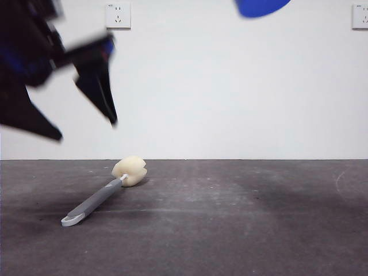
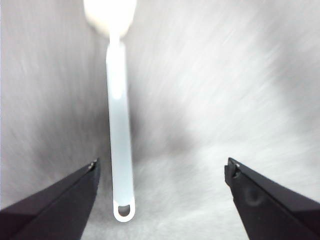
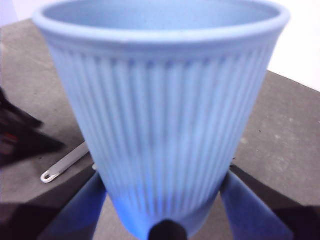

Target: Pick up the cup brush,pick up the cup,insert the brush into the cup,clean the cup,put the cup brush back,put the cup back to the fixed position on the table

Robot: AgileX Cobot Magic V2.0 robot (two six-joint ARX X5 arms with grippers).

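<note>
The cup brush [image 1: 100, 196] lies flat on the table [image 1: 241, 218], its cream sponge head [image 1: 130, 171] toward the wall and its looped end toward the front. My left gripper [image 1: 86, 129] hangs open above it at the left, blurred. In the left wrist view the brush handle [image 2: 120, 140] runs between the spread jaws of the left gripper [image 2: 161, 172], nearer one jaw, not touched. The blue ribbed cup [image 3: 160, 115] fills the right wrist view, upright, with my right gripper [image 3: 162, 192] shut on its lower part. Only the cup's base [image 1: 260, 7] shows at the top of the front view.
A white wall with two sockets [image 1: 118, 15] stands behind the table. In the right wrist view the brush's looped end [image 3: 55, 172] and the dark blurred left arm [image 3: 20, 135] show beside the cup.
</note>
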